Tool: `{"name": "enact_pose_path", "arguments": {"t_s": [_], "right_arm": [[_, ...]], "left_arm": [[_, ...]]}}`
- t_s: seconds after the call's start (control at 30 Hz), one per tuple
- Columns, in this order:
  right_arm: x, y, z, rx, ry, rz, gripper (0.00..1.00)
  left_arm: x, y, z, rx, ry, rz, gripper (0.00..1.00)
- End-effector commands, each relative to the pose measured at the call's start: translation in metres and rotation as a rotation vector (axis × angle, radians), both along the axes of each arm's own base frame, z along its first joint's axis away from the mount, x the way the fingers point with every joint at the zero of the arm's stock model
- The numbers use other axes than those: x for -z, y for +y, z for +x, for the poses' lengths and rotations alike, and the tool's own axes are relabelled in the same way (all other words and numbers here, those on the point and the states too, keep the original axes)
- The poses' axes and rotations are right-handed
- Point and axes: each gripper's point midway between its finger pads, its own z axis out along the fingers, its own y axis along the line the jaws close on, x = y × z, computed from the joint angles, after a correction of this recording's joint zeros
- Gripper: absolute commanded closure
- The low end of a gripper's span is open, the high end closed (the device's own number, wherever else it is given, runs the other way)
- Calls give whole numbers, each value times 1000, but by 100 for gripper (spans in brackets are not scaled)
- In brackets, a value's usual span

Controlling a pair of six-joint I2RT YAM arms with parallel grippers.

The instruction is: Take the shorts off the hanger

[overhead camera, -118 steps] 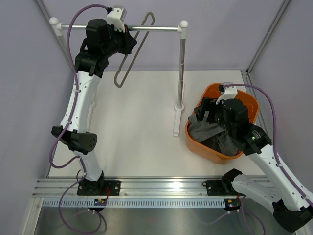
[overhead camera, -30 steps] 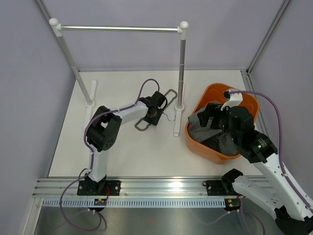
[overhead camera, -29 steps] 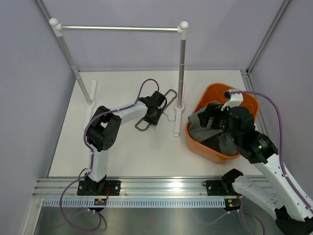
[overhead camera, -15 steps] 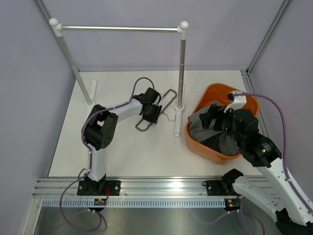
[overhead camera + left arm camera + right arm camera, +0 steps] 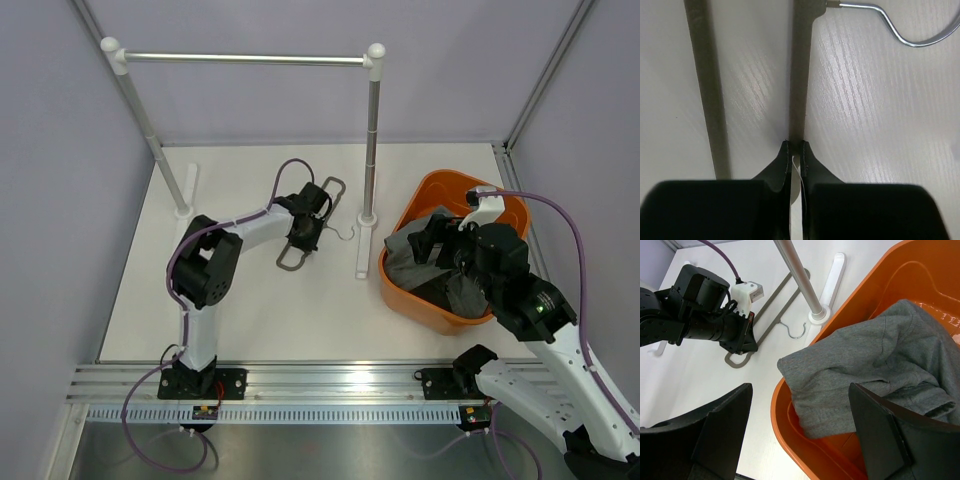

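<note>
The grey wire hanger [image 5: 289,267] lies flat on the white table left of the rack post, bare, with its hook [image 5: 910,40] pointing right. My left gripper [image 5: 302,236] is low on the table and shut on one side wire of the hanger [image 5: 801,75]; it also shows in the right wrist view [image 5: 751,340], next to the hanger's end loop [image 5: 735,365]. The grey shorts [image 5: 412,255] lie crumpled in the orange basket [image 5: 430,190]. My right gripper [image 5: 440,245] hovers wide open and empty above the shorts [image 5: 875,355].
A silver rail [image 5: 240,58] on white joints spans the back. Its right post [image 5: 372,130] and foot [image 5: 362,250] stand between the hanger and the basket's rim [image 5: 780,425]. The left post [image 5: 150,130] stands at the far left. Grey walls close in both sides.
The hanger came down from the rail to the table. In the last second my left gripper swung its far end a little left. The right gripper shifted slightly above the shorts.
</note>
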Motion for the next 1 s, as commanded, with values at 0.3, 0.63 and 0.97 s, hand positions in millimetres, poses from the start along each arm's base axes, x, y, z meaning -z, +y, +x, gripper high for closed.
{"name": "enact_pose_path", "arguments": {"t_s": [0.3, 0.63, 0.97], "right_arm": [[-3, -1, -3, -1, -2, 16, 14], [-4, 16, 0, -56, 17, 59, 15], [9, 59, 2, -215, 107, 137, 15]], "left_arm": [[-99, -8, -40, -27, -93, -281, 100], [-167, -14, -64, -2, -176, -473, 100], [-174, -10, -75, 25, -198, -444, 100]]}}
